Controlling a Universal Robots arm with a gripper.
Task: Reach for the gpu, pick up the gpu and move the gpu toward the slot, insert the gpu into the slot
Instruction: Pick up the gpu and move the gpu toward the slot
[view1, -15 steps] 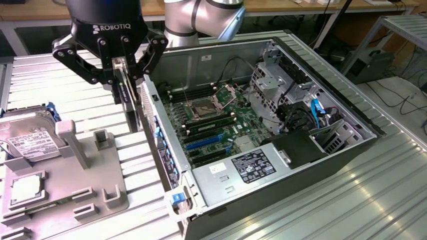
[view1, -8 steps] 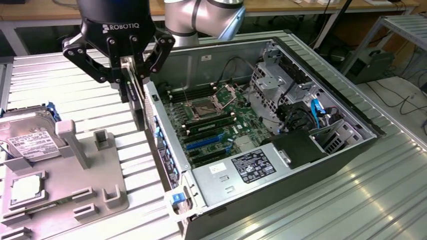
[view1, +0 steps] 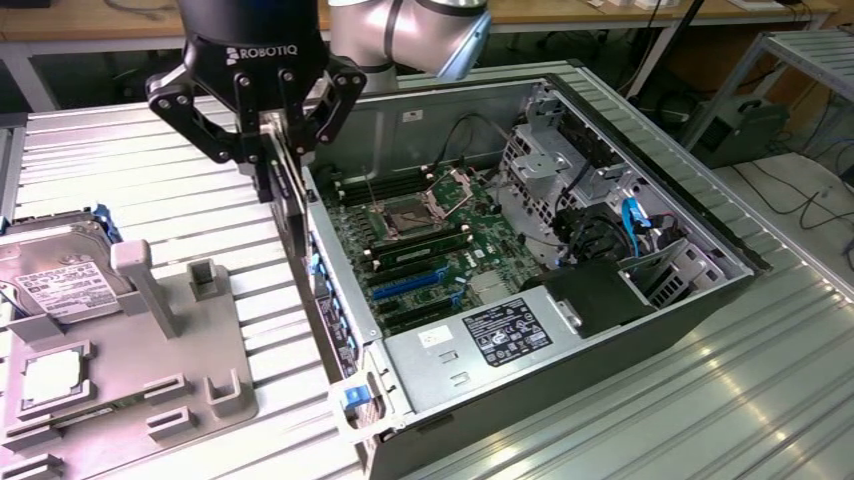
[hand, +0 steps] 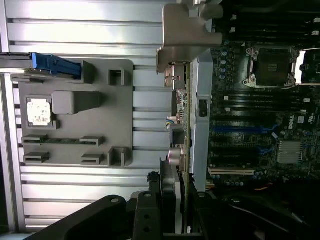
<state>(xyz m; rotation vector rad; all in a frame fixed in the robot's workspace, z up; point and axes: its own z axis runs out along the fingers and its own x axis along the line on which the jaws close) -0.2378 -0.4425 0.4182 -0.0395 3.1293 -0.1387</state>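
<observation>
The gpu (view1: 283, 185) hangs edge-on below my gripper (view1: 271, 150), a thin dark card with a silver bracket (hand: 187, 35) at its end. The gripper is shut on the card's upper edge, one finger on each side. The card is held just above the near wall of the open computer case (view1: 327, 300), at the wall's outer side. In the wrist view the gpu (hand: 181, 115) runs away from the gripper (hand: 180, 200) alongside that case wall. The blue slot (view1: 407, 285) lies on the motherboard inside the case, to the exterior view's right of the card, also seen as the blue slot (hand: 242, 129).
A grey fixture tray (view1: 174, 340) sits to the exterior view's left of the case. It carries a silver hard drive (view1: 54, 270) and a small square CPU chip (hand: 39, 111). The case stands open on the ribbed metal table (view1: 747, 400), with an empty CPU socket (view1: 407, 215), drive cages and cables inside.
</observation>
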